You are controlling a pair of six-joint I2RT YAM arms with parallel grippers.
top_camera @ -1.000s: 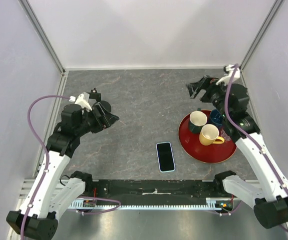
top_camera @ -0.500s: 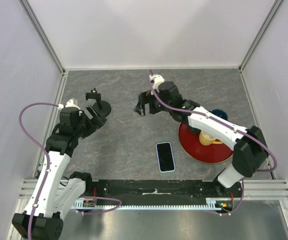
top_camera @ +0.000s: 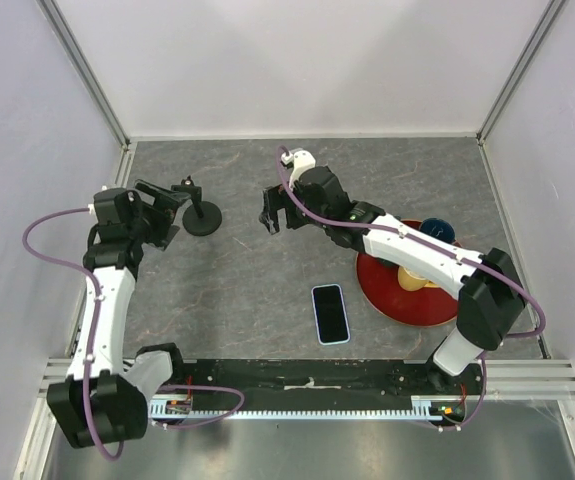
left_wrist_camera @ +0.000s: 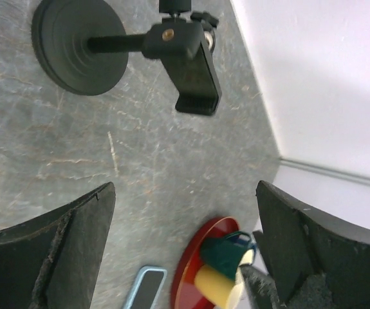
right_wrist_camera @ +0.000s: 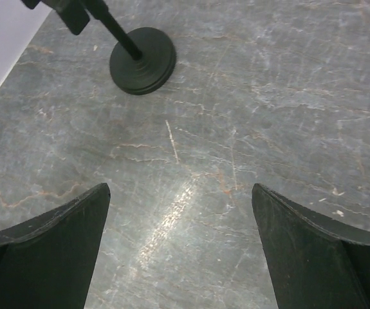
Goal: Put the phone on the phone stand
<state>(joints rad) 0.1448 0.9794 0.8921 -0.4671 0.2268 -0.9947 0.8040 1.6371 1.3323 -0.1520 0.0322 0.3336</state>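
Observation:
The phone (top_camera: 331, 313), black screen with pale blue rim, lies flat near the table's front edge; its end shows in the left wrist view (left_wrist_camera: 146, 288). The black phone stand (top_camera: 199, 211) stands at the back left, round base, post and clamp; it also shows in the left wrist view (left_wrist_camera: 82, 45) and the right wrist view (right_wrist_camera: 141, 59). My left gripper (top_camera: 159, 207) is open and empty just left of the stand. My right gripper (top_camera: 271, 213) is open and empty over bare table, right of the stand and behind the phone.
A red tray (top_camera: 379, 282) at the right holds a yellow mug, a dark blue mug (top_camera: 435, 231) and another mug, partly hidden by my right arm. In the left wrist view the tray (left_wrist_camera: 197, 257) shows with the mugs. White walls enclose the table.
My right arm swung from the back right across to the table's middle. My left gripper drew back from over the stand to its left. The phone and stand have not moved.

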